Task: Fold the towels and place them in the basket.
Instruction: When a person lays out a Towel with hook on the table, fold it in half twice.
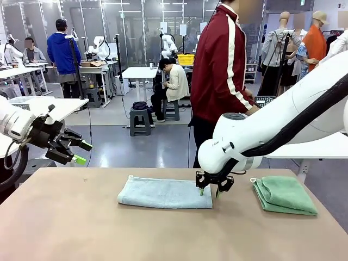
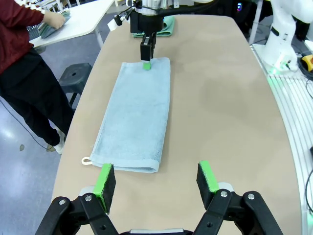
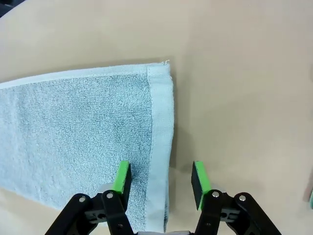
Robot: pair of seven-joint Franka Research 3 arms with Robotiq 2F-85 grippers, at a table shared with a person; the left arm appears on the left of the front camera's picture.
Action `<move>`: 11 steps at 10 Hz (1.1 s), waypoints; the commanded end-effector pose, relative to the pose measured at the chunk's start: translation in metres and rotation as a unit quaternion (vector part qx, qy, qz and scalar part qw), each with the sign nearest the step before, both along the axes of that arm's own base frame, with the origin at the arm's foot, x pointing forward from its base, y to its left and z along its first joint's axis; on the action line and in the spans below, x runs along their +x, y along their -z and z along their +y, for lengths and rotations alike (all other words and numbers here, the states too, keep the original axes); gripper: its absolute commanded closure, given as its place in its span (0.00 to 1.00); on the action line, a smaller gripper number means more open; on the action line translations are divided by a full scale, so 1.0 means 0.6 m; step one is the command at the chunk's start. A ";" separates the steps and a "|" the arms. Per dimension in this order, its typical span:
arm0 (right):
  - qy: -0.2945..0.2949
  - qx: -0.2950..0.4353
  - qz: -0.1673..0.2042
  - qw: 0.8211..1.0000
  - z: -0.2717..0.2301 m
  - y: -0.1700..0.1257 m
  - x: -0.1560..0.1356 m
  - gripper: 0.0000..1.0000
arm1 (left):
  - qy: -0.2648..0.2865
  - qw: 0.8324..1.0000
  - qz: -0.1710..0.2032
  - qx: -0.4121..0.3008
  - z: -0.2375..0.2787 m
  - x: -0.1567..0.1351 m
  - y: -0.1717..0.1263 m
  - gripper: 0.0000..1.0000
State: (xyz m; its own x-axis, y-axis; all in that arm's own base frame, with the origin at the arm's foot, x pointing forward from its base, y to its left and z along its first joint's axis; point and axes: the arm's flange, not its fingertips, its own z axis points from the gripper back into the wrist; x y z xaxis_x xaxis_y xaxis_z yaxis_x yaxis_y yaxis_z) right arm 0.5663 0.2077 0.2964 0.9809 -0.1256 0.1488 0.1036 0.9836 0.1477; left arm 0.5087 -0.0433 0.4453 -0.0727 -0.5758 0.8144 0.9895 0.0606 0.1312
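Tan bench (image 1: 81, 228) at frame centre carries the soft, limp blue towel (image 1: 163, 193); the right tool (image 1: 209, 190), jaws apart, straddles its right hem, the best grip. Left tool (image 1: 81, 153) hovers wide, upper left.

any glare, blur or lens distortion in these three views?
Front view: even light, sharp, soft shadow under the light blue towel. Left wrist view: wide-angle bend in the table edges. Right wrist view: sharp terry, no glare, green fingers crisp.

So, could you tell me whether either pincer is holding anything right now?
Nothing is held. The right pincer stands open astride the blue towel's end hem; the left pincer hangs open above the table.
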 end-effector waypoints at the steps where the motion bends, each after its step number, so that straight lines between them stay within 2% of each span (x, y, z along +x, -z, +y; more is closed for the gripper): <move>1: 0.019 -0.013 -0.013 1.000 0.020 0.009 0.011 0.37 | -0.002 1.000 -0.001 -0.002 0.000 0.000 0.000 0.15; 2: 0.017 -0.013 -0.015 1.000 0.023 0.010 0.011 0.37 | -0.002 1.000 -0.001 -0.002 0.000 0.000 0.000 0.15; 3: 0.013 -0.017 -0.014 1.000 0.025 0.011 0.013 0.53 | -0.002 1.000 -0.001 -0.002 0.000 0.000 0.000 0.15; 4: 0.014 -0.016 -0.014 1.000 0.026 0.012 0.014 0.56 | -0.002 1.000 -0.001 -0.002 0.000 0.000 0.000 0.15; 5: 0.013 -0.016 -0.014 1.000 0.026 0.012 0.014 0.73 | -0.002 1.000 -0.001 -0.002 0.000 0.000 0.000 0.15; 6: 0.015 -0.016 -0.011 1.000 0.024 0.012 0.014 0.76 | -0.002 1.000 -0.001 -0.002 0.000 0.000 0.000 0.15; 7: 0.016 -0.014 -0.009 1.000 0.022 0.013 0.014 0.92 | -0.002 1.000 -0.001 -0.002 0.000 0.000 0.000 0.15; 9: 0.016 -0.013 -0.006 1.000 0.019 0.015 0.014 1.00 | -0.002 1.000 -0.001 -0.002 0.000 0.000 0.000 0.15; 11: 0.015 -0.014 -0.003 1.000 0.018 0.016 0.014 1.00 | -0.002 1.000 -0.001 -0.002 0.000 0.000 0.000 0.15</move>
